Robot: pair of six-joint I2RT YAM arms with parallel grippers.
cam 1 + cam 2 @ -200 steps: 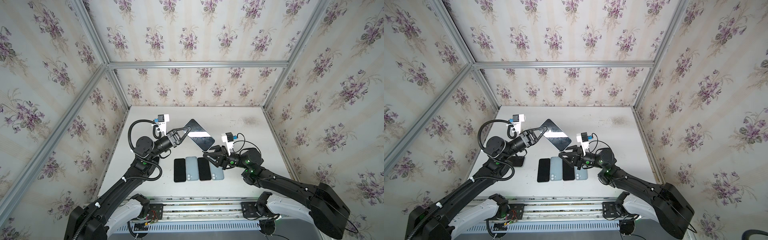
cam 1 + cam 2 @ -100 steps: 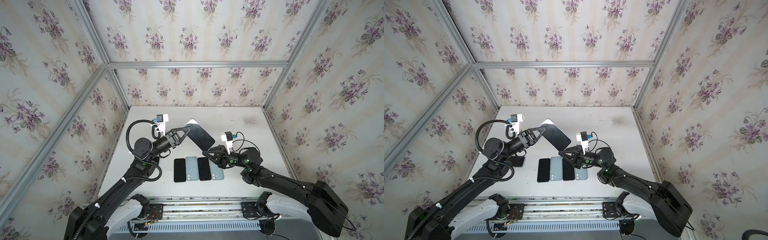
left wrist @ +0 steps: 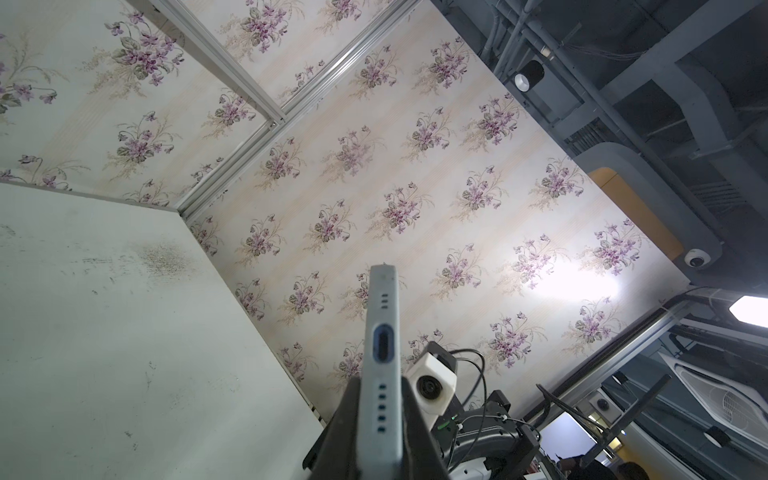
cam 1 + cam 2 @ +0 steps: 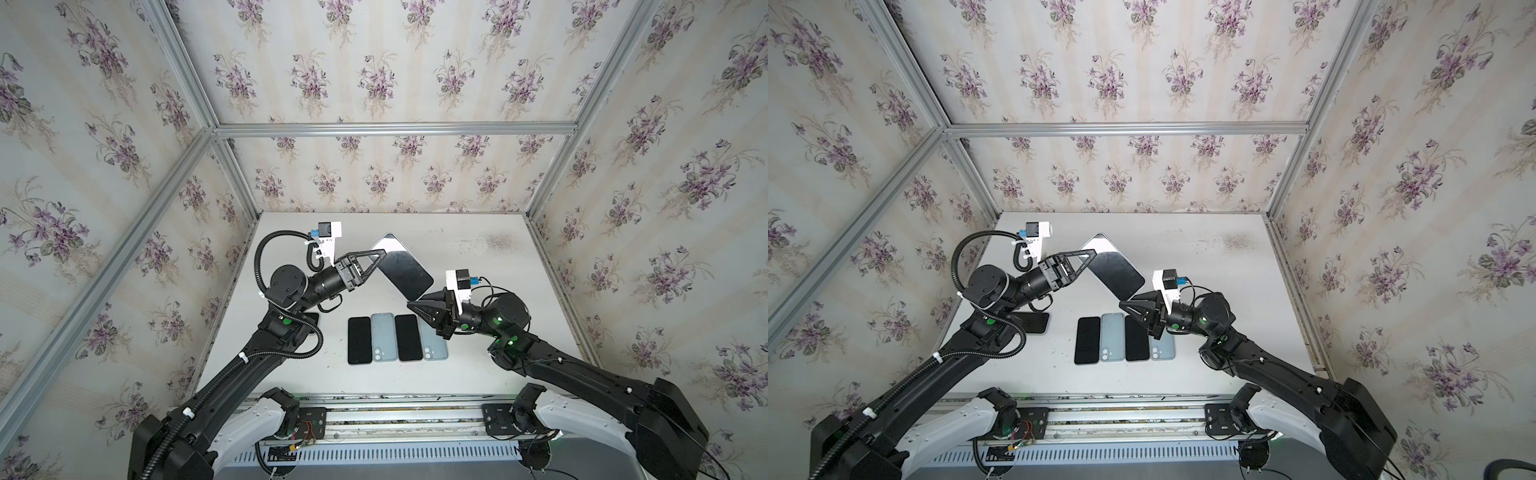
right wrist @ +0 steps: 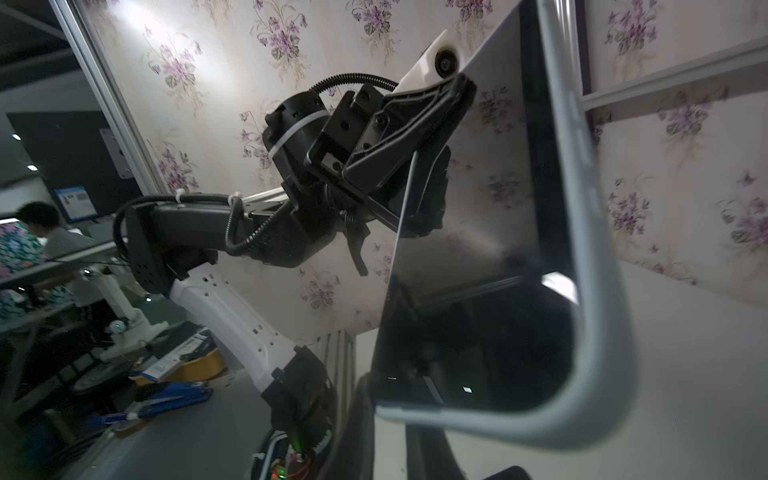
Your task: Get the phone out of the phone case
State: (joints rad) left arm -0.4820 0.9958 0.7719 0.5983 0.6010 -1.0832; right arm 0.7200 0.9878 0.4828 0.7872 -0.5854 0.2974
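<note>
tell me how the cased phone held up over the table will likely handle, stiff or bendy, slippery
The phone is probably stiff: clamped by the left gripper at one end, it juts out without sagging. Its glossy screen mirrors the wallpaper, so it is likely slick. The pale phone case rim looks matte and rounded, perhaps grippier and bendable.

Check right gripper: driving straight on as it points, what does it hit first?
The lower corner of the cased phone that the left gripper holds up. In the right wrist view that corner sits right at the right gripper; it may already touch, depth unclear.
</note>
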